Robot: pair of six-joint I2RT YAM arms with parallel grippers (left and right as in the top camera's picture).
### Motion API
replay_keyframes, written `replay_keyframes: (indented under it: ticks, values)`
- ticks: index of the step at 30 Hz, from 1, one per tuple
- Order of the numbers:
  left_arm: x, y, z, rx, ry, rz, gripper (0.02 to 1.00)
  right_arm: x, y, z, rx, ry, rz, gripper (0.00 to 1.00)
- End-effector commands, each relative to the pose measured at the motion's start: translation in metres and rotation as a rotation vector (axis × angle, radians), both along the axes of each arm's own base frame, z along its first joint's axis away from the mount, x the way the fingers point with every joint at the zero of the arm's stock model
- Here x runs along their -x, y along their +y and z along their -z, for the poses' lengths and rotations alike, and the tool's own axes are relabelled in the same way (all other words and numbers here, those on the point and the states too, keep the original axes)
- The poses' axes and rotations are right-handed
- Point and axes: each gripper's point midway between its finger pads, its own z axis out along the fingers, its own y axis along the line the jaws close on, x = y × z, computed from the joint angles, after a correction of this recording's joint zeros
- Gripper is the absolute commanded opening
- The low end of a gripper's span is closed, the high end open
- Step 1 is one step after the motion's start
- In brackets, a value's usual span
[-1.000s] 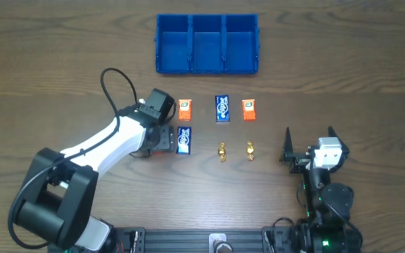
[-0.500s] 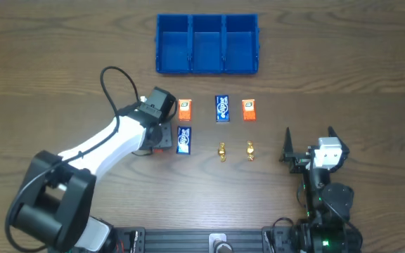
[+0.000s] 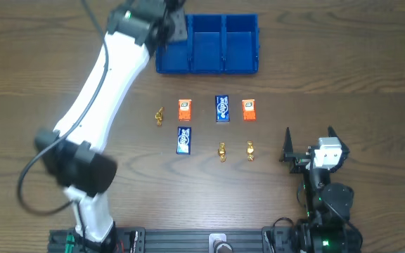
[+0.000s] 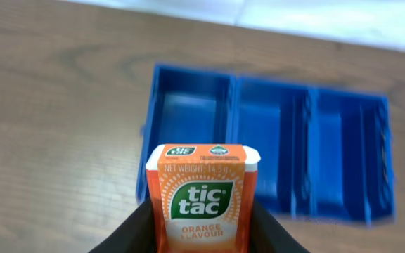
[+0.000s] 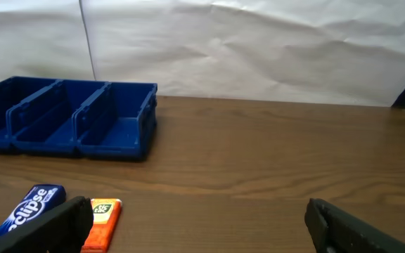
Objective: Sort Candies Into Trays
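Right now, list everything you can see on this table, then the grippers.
tray: one, blue, three compartments, far side of the table
orange boxes: three, orange, two in the row near the tray, one held by the tray
blue boxes: two, blue, one between the two orange ones, one nearer the bases
gold candies: three, gold, one left of the row, two nearer the bases
table: one, brown wood
left gripper: black, shut on an orange box, at the tray's left compartment
right gripper: black, open, right of the candies
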Motion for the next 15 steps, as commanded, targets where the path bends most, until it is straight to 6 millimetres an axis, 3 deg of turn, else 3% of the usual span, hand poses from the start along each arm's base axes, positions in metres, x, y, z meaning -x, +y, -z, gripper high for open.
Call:
replay_keyframes:
  ticks: [1, 7, 14, 15]
  values:
    - [-0.047, 0.000, 0.046, -0.031, 0.044, 0.019, 0.259, 0.000, 0.002, 0.001, 0.008, -0.001, -0.011, 0.998]
    - [-0.057, 0.004, 0.099, -0.020, 0.139, 0.022, 0.255, 0.000, 0.002, 0.001, 0.008, -0.001, -0.011, 0.998]
    - [-0.053, 0.003, 0.117, -0.048, 0.181, 0.045, 0.286, 0.000, 0.002, 0.001, 0.008, -0.001, -0.011, 0.998]
    - [-0.052, 0.004, 0.121, -0.053, 0.194, 0.046, 0.369, 0.000, 0.002, 0.001, 0.008, -0.001, -0.012, 0.998]
